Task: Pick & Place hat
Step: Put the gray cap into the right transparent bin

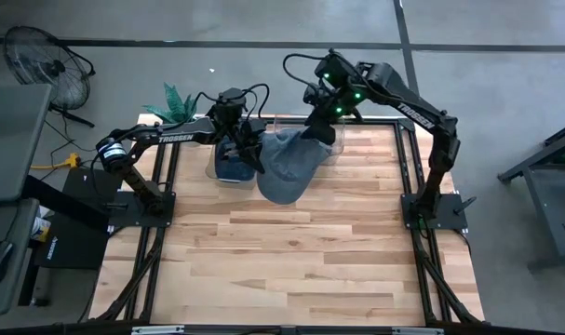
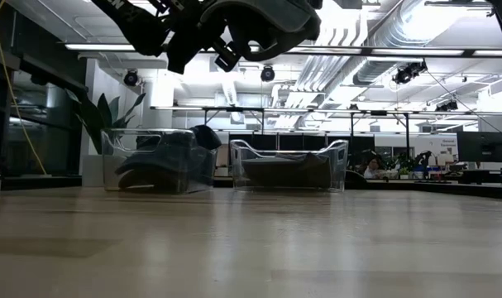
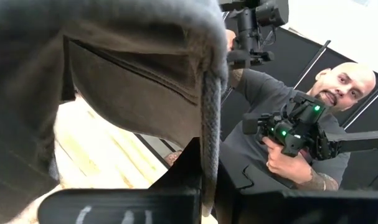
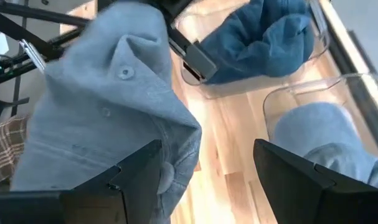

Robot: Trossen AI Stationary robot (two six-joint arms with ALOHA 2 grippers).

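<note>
Wooden table (image 2: 251, 248) fronts two clear bins (image 2: 289, 165).

We see two dark, near-black arms, each built of slim tubular links with chunkier joint housings. The left arm (image 1: 161, 140) carries white TROSSEN lettering along its forearm link, and the right arm (image 1: 408, 100) shows the same white wording. Green indicator lights glow on the right arm, just behind its wrist. Thin black cables loop above both wrists. The right gripper's fingers (image 4: 139, 171) look flat, matte black and angular; screws, perhaps there, we can't make out.
</note>
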